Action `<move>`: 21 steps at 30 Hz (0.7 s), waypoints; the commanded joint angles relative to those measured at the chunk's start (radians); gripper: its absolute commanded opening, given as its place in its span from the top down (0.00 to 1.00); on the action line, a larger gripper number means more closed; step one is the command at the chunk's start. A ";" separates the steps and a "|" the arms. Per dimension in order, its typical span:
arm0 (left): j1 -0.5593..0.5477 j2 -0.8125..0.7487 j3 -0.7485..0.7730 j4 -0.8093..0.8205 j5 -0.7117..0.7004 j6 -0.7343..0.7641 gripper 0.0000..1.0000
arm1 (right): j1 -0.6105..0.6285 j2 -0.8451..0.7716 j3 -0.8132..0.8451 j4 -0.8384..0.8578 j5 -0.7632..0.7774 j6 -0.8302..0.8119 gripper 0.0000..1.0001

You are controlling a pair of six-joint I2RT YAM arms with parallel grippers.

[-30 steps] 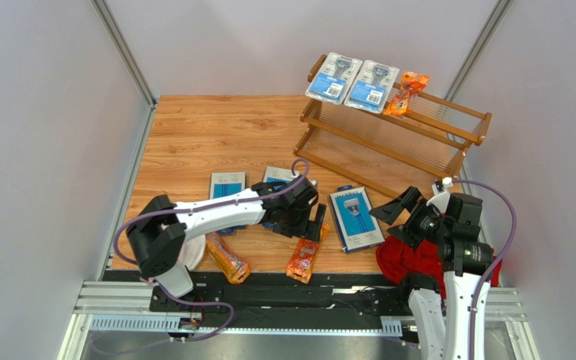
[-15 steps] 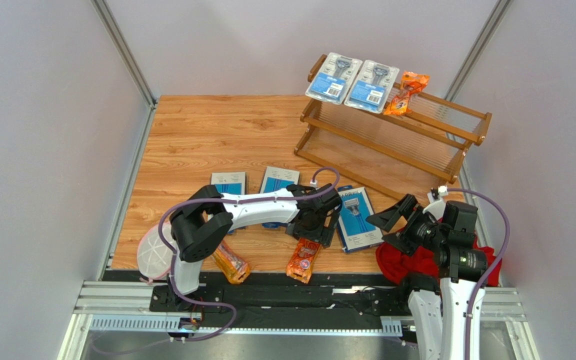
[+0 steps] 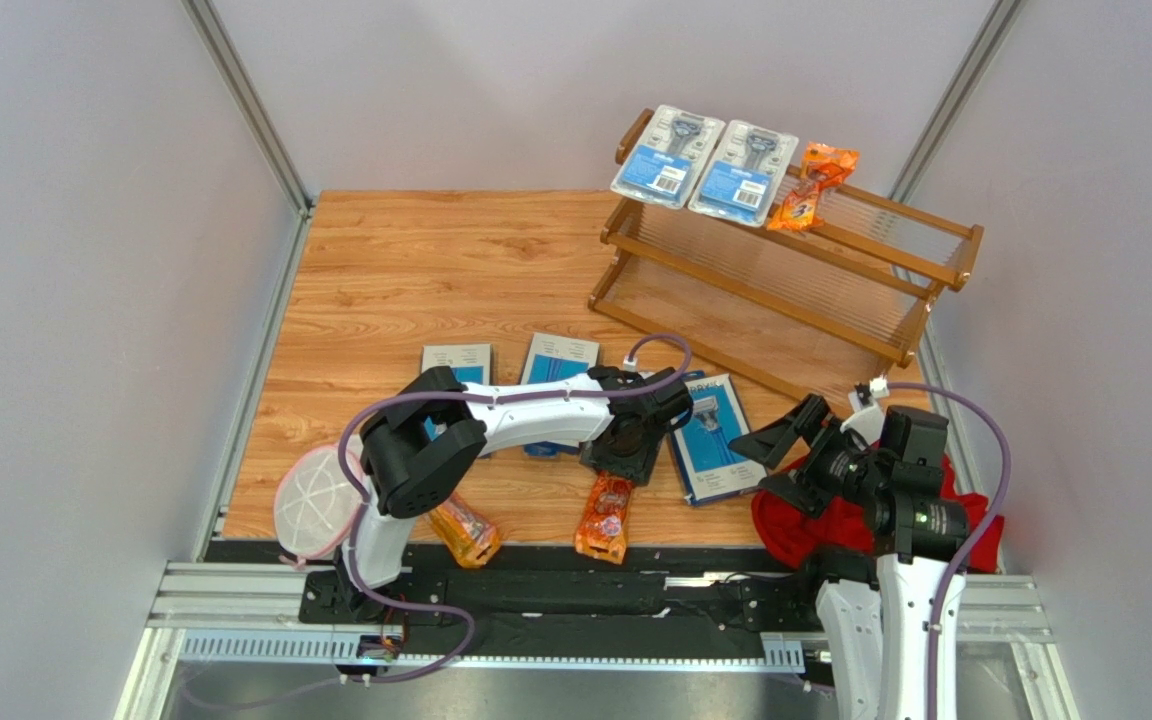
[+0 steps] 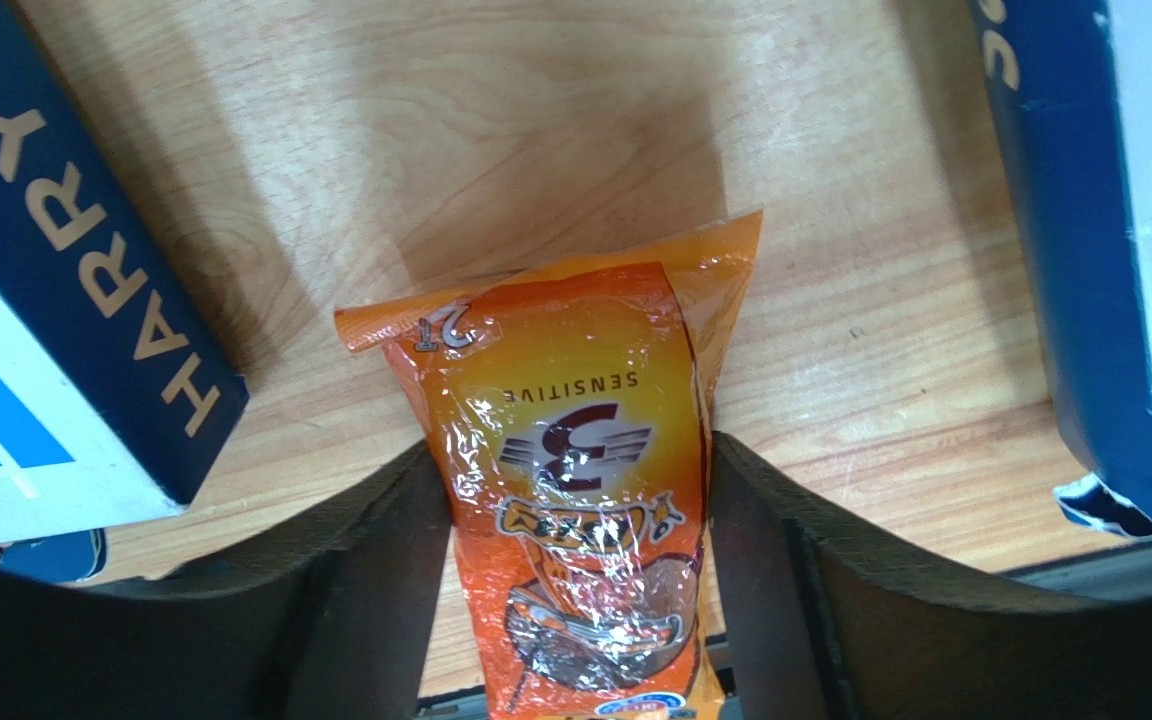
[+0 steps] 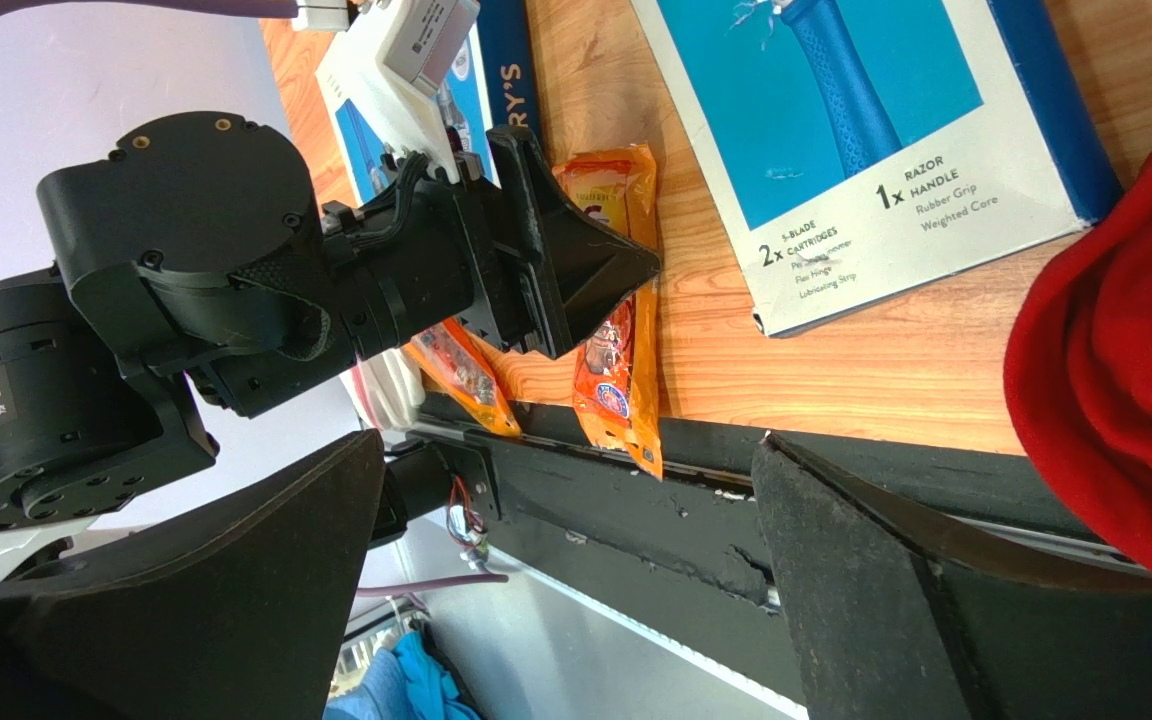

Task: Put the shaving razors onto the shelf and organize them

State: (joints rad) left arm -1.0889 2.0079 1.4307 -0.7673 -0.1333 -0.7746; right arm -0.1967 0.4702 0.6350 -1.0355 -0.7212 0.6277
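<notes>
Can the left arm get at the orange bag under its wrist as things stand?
Probably yes. The left gripper has its jaws open on either side of the orange bag; nothing lies over it, and the blue boxes sit apart from it.

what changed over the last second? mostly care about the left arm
The left gripper came down and turned a little. It is now open astride the orange bag, which lies flat, not lifted. The right gripper edged slightly nearer, open. The packs on the shelf stayed put.
</notes>
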 commanded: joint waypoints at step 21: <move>0.035 -0.165 0.028 0.002 0.030 0.005 0.82 | 0.017 -0.033 0.006 -0.015 -0.046 -0.010 0.04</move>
State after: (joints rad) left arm -1.0718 1.9484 1.4342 -0.7708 -0.1299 -0.7593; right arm -0.1905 0.4534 0.6346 -1.0557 -0.7361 0.6121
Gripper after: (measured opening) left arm 0.223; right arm 0.967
